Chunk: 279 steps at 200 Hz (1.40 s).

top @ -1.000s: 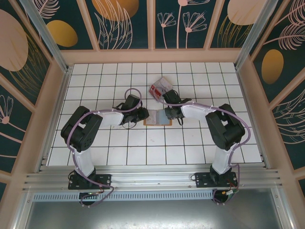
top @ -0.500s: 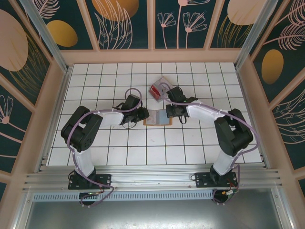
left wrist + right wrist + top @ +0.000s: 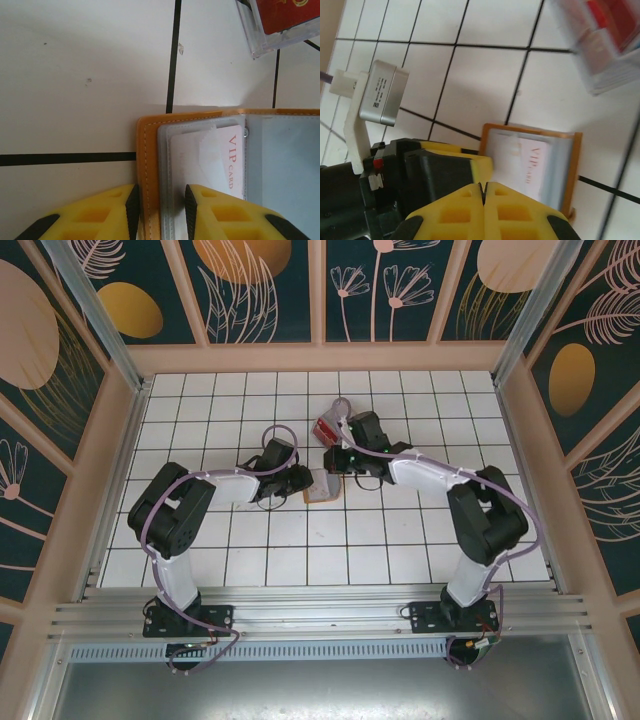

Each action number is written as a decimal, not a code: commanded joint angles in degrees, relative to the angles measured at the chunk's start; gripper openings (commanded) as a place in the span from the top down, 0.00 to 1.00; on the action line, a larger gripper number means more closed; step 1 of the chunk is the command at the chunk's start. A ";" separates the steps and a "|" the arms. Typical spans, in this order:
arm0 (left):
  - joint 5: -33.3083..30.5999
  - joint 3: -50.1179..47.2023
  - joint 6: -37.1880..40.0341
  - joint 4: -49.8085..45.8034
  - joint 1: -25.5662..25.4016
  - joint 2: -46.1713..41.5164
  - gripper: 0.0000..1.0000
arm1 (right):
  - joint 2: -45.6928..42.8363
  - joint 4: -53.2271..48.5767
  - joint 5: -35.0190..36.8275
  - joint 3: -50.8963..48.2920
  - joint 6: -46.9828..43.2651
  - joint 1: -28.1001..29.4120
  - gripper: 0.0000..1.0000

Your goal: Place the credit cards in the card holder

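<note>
1. The card holder [image 3: 200, 165] lies open on the tiled counter [image 3: 75, 75], low and right of centre in the left wrist view; the left tool [image 3: 160, 210] straddles its orange edge, seemingly to pin it flat for loading.
2. The right tool [image 3: 484, 200] hovers above the holder, fingers pressed together, carrying nothing.
3. One whitish card [image 3: 220, 160] already sits in a sleeve, printed "VIP CARD"; a red card [image 3: 285, 15] waits in the clear box [image 3: 255, 35], upper right.

- 2 arms are built from black joint housings and white link covers.
- A purple cable is looped along each arm.
- Each end effector, left [image 3: 160, 207] and right [image 3: 484, 192], is fitted with yellow fingers with moulded recesses.
- A grey, labelled module on a white bracket is carried at the wrist.
</note>
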 commanded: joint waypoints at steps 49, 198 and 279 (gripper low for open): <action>1.25 -2.35 -0.44 -0.61 -0.93 -0.79 0.67 | 3.79 14.88 -17.84 -1.34 10.16 0.63 0.99; -3.48 -12.19 0.49 -6.77 9.49 -21.44 0.64 | 15.97 5.39 -7.92 8.07 5.31 6.98 0.91; -1.24 -9.92 3.14 -6.86 9.51 -21.61 0.64 | 7.86 0.35 -11.75 10.29 3.08 6.23 0.54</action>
